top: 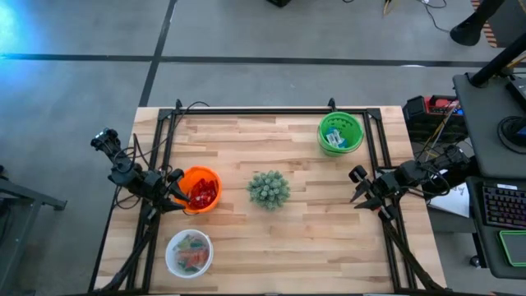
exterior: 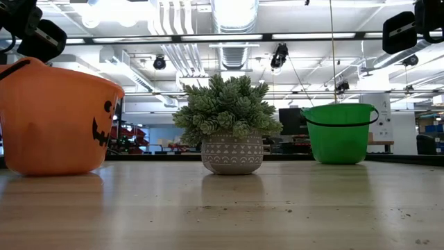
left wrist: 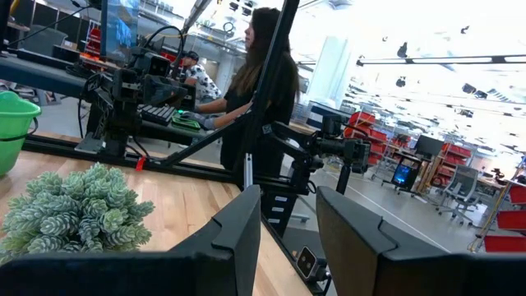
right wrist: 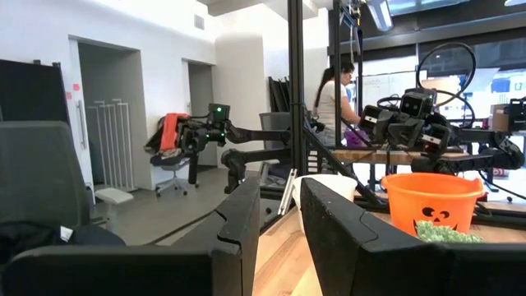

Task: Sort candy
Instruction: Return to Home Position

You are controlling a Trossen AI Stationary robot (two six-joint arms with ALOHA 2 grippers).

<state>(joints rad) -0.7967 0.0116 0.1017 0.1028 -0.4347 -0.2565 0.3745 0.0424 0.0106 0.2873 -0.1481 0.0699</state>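
- Inside three buckets on the worktop (top: 312, 238) sits all the candy we can find. There are red packets (top: 205, 194) in the orange bucket (top: 197, 170) at the left and mixed coloured pieces (top: 191, 255) in the white bucket (top: 171, 245) near the front left corner. Blue-and-white wrapped pieces (top: 333, 141) lie in the green bucket (top: 356, 125) at the back right.
- From the low view we can see none of it. The walls of the orange and green buckets hide their contents, the orange one is cut off at the picture's edge, and the white bucket falls outside that picture.
- From above, the pieces are too small for us to count or to read a wrapper.
- We see the left claw (top: 175, 197) just beside the orange bucket's outer wall, at the worktop's left edge; whether it touches the bucket we cannot tell. Its own wrist view shows the two fingers (left wrist: 234, 238) parted by a moderate gap with nothing between them.
- We see the right claw (top: 357, 187) over the worktop's right edge, well apart from the green bucket. Its fingers (right wrist: 238, 234) likewise stand moderately apart and grip nothing.
- Between the two claws a spiky green plant (top: 269, 189) in a patterned grey pot stands upright at the worktop's middle.
- Beyond the worktop a person (left wrist: 261, 90) with long dark hair is at a desk, partly hidden behind a frame post.
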